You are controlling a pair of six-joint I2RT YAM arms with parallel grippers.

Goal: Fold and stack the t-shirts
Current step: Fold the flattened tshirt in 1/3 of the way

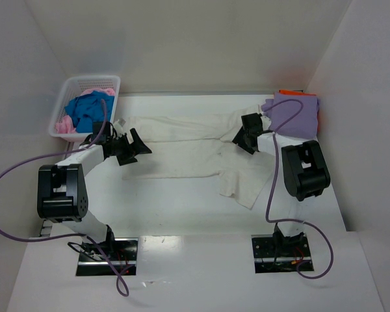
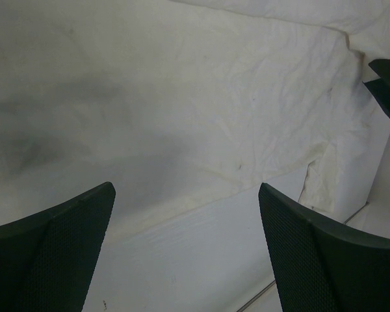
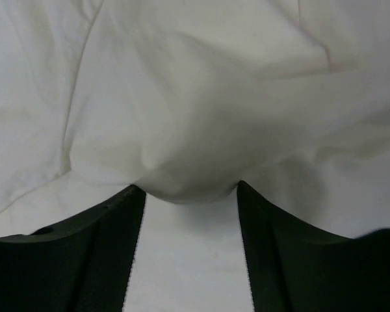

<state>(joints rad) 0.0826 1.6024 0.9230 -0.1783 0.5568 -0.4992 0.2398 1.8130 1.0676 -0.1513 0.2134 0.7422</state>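
A large cream-white t-shirt point(image 1: 201, 153) lies spread and creased across the middle of the table. My left gripper point(image 1: 140, 148) is open at the shirt's left side. In the left wrist view it point(image 2: 185, 188) hovers over the shirt's near hem point(image 2: 247, 117) and bare table, holding nothing. My right gripper point(image 1: 244, 138) is at the shirt's right part. In the right wrist view it point(image 3: 190, 187) stands open with a bulging fold of the cream cloth point(image 3: 188, 169) between its fingertips, not pinched. A folded lavender shirt point(image 1: 294, 116) lies on an orange one point(image 1: 291, 92) at the back right.
A white lattice basket point(image 1: 64, 96) at the back left holds a blue shirt point(image 1: 86, 110) and a pink one point(image 1: 65, 123). White walls enclose the table on the left, back and right. Purple cables loop from both arms.
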